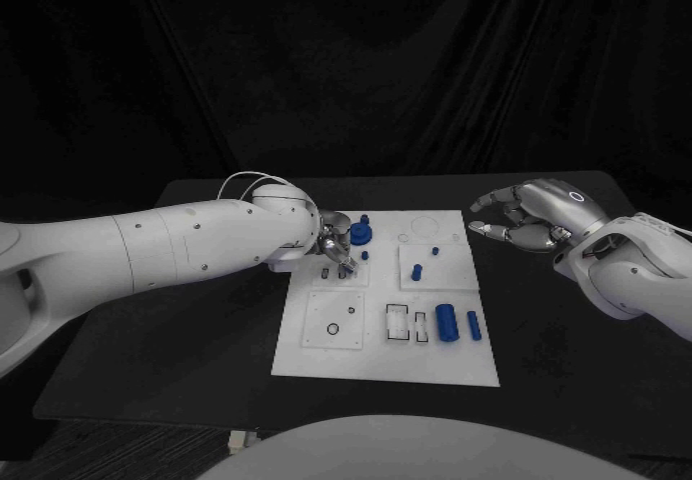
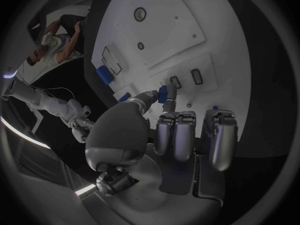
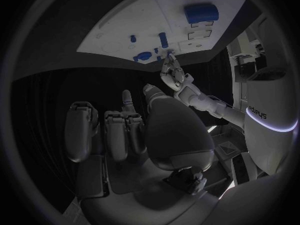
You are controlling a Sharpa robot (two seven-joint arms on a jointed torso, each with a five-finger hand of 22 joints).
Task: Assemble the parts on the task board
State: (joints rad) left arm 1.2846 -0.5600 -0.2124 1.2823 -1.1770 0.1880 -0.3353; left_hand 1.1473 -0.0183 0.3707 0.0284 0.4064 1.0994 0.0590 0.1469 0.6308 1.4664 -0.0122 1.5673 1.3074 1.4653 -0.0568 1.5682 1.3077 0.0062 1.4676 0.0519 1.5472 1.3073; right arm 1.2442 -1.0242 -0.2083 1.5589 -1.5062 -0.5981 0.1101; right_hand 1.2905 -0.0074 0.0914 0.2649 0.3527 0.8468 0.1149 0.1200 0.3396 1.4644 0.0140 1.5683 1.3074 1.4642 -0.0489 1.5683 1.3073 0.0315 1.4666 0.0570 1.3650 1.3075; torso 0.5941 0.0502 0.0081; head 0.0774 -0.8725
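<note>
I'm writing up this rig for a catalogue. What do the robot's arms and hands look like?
Both arms have smooth white shells dotted with small dark screws. A thin white cable loops at the left wrist. The left hand and right hand are silver metal with dark joints; the right hand's back bears a glowing ring mark.

The table point(image 1: 188, 330) is viewed from above by the head camera, facing down and forward — the whole task board point(image 1: 382, 350) is taken in. Each wrist camera is set close behind its own hand, looking past the fingers. The board point(image 2: 181, 35) point(image 3: 125, 30) is shared by all three views.
</note>
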